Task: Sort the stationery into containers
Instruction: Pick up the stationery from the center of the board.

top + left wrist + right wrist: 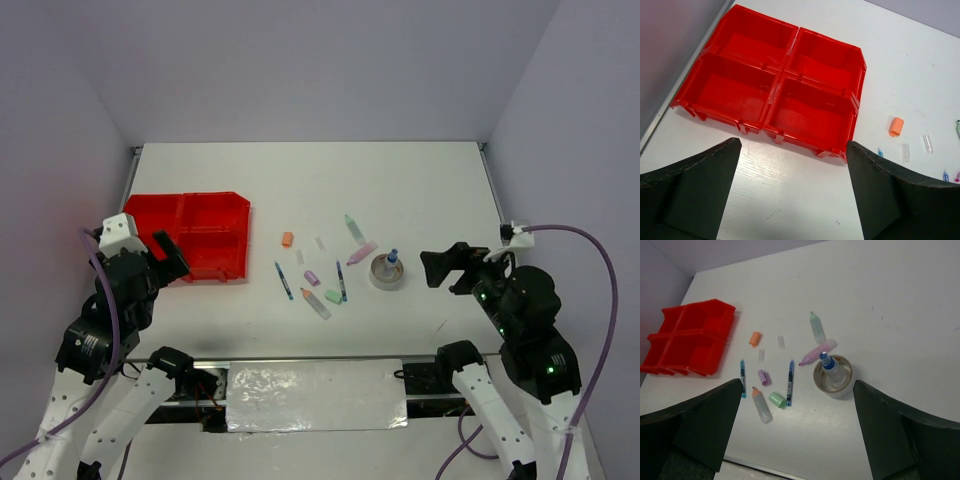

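Red glossy plastic formed the tray (183,232), four rectangular compartments with cut corners, on the left of the matte white tabletop (420,180). Scattered to its right lay thin blue pens (283,281), stubby pastel markers (353,228), a small orange piece (287,239) and a round tape roll (378,278). The left gripper (792,146) hung at the tray's near edge, jaws spread wide and holding nothing. The right gripper (797,384), near the tape roll, did likewise.

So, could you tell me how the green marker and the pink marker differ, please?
The green marker points at the far edge; the pink marker slants toward the near left. The green marker lies apart from the tape roll; the pink marker lies right by its rim. Both lie flat on the table.
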{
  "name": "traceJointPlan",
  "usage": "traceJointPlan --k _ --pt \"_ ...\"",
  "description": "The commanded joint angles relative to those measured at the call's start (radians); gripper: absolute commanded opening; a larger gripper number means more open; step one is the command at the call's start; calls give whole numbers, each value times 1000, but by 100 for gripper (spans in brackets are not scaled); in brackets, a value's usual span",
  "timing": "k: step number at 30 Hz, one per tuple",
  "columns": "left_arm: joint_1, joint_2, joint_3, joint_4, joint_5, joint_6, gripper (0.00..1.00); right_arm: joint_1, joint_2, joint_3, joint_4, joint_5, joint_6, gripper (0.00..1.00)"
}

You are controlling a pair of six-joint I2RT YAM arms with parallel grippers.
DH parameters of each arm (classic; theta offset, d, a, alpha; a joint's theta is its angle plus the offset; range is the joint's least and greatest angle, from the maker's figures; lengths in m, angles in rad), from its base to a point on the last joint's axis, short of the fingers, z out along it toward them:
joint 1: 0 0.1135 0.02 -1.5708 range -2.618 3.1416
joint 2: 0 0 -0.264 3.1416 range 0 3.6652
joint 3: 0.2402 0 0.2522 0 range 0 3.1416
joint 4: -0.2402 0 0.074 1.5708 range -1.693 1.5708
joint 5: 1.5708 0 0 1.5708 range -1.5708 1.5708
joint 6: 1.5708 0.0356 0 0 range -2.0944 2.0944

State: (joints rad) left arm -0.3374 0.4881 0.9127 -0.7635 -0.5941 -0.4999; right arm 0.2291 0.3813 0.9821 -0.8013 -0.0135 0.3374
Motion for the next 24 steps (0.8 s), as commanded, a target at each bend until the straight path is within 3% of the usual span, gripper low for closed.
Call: traceJointPlan --k 1,5,10,16,24 --pt "-5 -13 -6 59 14 12 99 3 30 -100 103 -66 75 100" --pt "-5 -3 -11 67 28 20 99 12 68 -273 284 -166 101 99" --pt "-5 4 -14 75 50 29 99 76 166 -361 372 36 69 90" --pt "-5 32 -14 81 66 38 99 147 231 -462 577 86 25 83" --pt "-5 47 -15 87 86 49 99 237 401 -430 623 266 -38 74"
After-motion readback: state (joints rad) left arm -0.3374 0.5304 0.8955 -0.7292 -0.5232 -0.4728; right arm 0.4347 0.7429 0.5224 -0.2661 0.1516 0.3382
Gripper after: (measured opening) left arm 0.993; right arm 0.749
